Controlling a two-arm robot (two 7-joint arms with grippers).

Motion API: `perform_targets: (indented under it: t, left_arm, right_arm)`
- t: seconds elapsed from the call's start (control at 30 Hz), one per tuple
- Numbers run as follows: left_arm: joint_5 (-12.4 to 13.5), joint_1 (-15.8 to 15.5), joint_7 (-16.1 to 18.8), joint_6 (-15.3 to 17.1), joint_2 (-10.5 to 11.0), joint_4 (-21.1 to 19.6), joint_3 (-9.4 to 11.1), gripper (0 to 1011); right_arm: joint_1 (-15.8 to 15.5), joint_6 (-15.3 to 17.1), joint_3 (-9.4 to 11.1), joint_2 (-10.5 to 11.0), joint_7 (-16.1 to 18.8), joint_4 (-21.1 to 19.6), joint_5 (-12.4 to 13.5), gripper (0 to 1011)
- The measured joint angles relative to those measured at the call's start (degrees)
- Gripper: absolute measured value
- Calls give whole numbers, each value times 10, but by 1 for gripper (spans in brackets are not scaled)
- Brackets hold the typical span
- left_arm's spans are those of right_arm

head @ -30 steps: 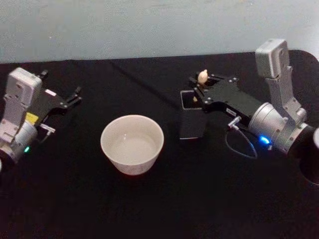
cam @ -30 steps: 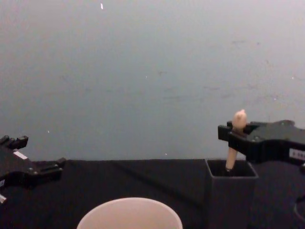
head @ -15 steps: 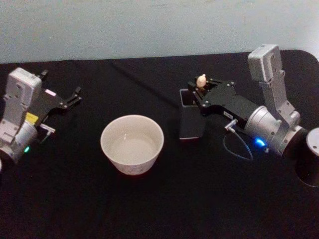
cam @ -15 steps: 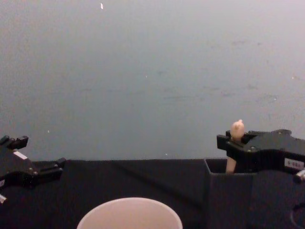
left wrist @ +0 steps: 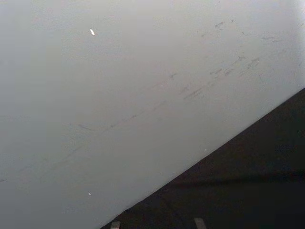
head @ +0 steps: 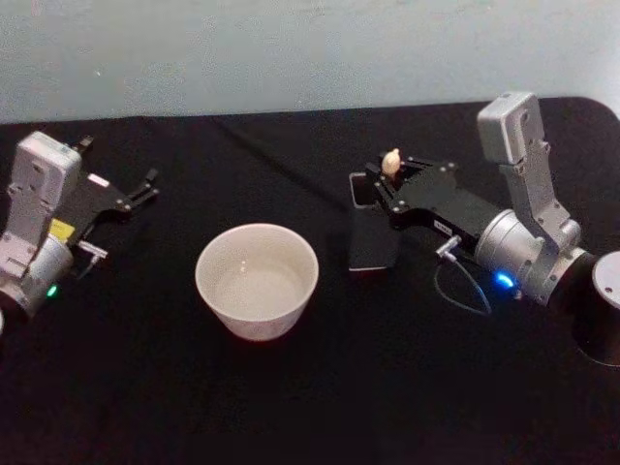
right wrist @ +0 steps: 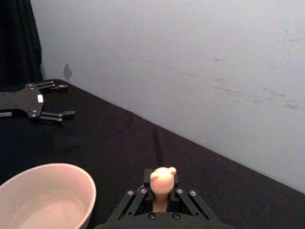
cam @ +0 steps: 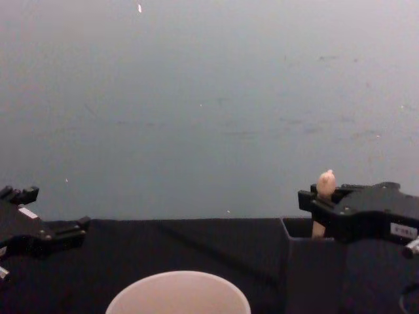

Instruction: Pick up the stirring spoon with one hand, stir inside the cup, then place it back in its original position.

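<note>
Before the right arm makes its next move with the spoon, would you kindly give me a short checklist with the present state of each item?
1. Right tool closed on the spoon just below its knob: ok.
2. Spoon's lower part inside the dark holder: ok; only the knob and upper handle show above the rim in the chest view.
3. Holder upright on the black table: ok.
4. Cup upright, apart from the holder: ok.
5. Whether the spoon's bowl rests on the holder's bottom: cannot tell.
6. Left tool parked at the table's left, away from the cup: ok.
</note>
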Motion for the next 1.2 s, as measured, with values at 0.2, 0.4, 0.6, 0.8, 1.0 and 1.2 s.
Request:
perform_targets:
  t: [0.2,0.4,0.6,0.8,1.0,1.2]
  left_arm:
    - [0,0,0,0,0,0,0,1001]
    - [0,0,0,0,0,0,0,1001]
    - [0,0,0,0,0,0,0,1001]
    - [0,0,0,0,0,0,0,1001]
    - [0,0,0,0,0,0,0,1001]
    - [0,0,0,0,0,0,0,1001]
  right_arm:
    - [0,0,0,0,0,0,1,173]
    - [0,0,0,0,0,0,2,207]
    - [0,0,1,0,0,0,3,388]
    - [1,0,1,0,0,0,3,588]
    - [1,0,1,0,0,0,4,748]
    - [1,0,1,0,1,0,4,926]
